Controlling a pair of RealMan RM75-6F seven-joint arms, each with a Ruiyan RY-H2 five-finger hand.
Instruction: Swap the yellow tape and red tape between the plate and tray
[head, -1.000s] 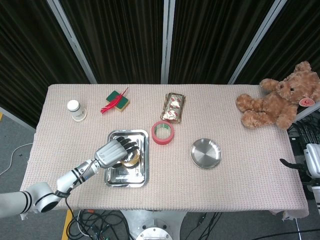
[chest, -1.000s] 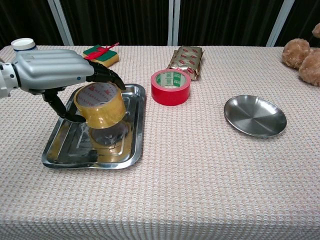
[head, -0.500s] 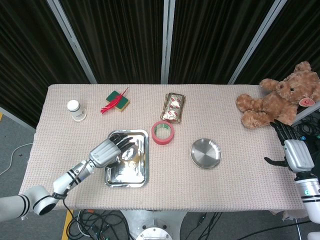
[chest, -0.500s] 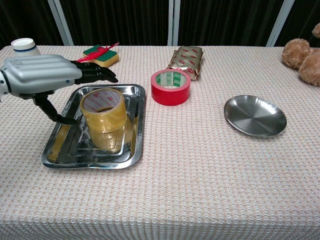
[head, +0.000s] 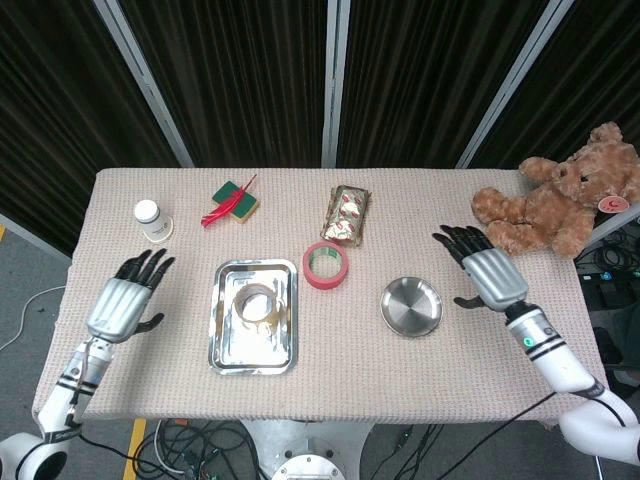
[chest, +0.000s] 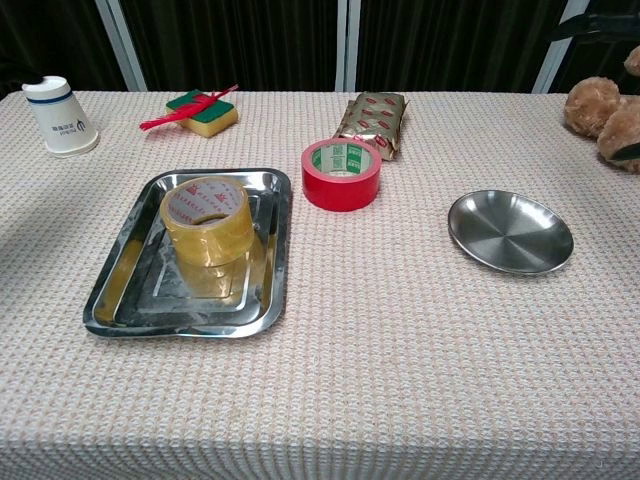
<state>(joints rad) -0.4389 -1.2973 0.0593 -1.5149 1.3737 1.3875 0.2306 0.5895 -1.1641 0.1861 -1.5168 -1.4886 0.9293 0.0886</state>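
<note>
Visibility first: chest view shows neither hand properly, only dark slivers at its top right edge that can't be identified. Teddy bear (head: 560, 205) is cut off at that view's right edge, only brown fur showing. Both forearms run off the head view's lower corners. Print on the paper cup (chest: 59, 117) and on the foil packet (head: 347, 215) is too small to read.

Left hand (head: 125, 298): fingers spread and extended, holding nothing, out over the table left of the tray (head: 224, 340). Yellow tape (head: 256, 302) lies flat inside the tray, to this hand's right, well apart from it.

Right hand (head: 484, 270): fingers apart, holding nothing, just right of the plate (head: 411, 307), with the bear to the right of its fingertips. Plate carries nothing. Red tape (head: 326, 265) sits on the tablecloth between tray and plate, nearer the tray's far right corner, on the far side of the plate from this hand.

Counts: two tape rolls (one yellow, one red), one tray, one plate, one cup, one foil packet, one bear, one sponge (head: 238, 196) with one red feather-like item (chest: 190, 109) across it.
</note>
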